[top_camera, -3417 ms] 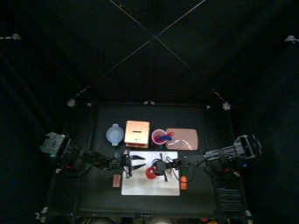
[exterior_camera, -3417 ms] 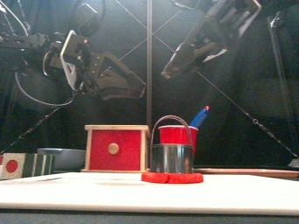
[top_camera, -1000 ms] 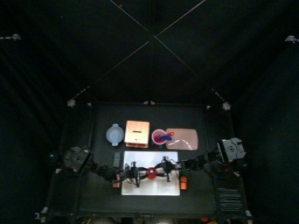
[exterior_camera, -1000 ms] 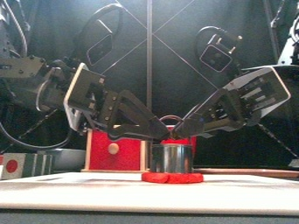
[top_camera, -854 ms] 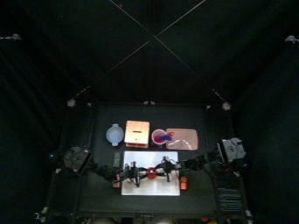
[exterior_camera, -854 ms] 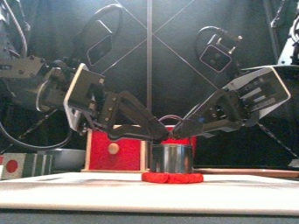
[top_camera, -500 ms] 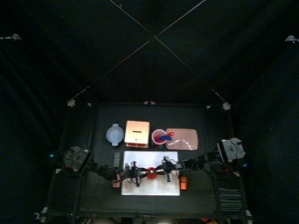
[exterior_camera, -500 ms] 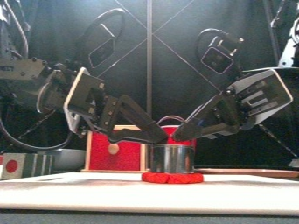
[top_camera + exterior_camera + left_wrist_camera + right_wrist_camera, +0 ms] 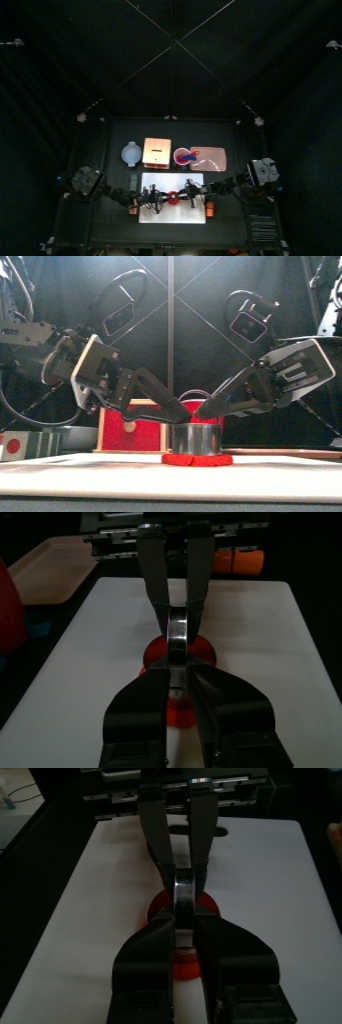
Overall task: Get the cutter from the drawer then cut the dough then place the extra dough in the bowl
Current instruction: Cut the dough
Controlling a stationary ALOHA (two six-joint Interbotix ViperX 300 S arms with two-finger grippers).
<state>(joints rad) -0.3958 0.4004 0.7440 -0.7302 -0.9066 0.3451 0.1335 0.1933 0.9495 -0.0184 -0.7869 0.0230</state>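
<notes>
- The top camera hangs high above, facing down and slightly toward the back; the white cutting board (image 9: 173, 197) looks small and far.
- The front camera sits at table height at the front edge and faces level toward the back, close to the cutter (image 9: 199, 437) on the red dough (image 9: 197, 459).
- Each wrist camera looks closely along its own gripper, the left gripper (image 9: 175, 662) and the right gripper (image 9: 179, 916); the two face each other across the board.
- All four views share the board and the dough.
</notes>
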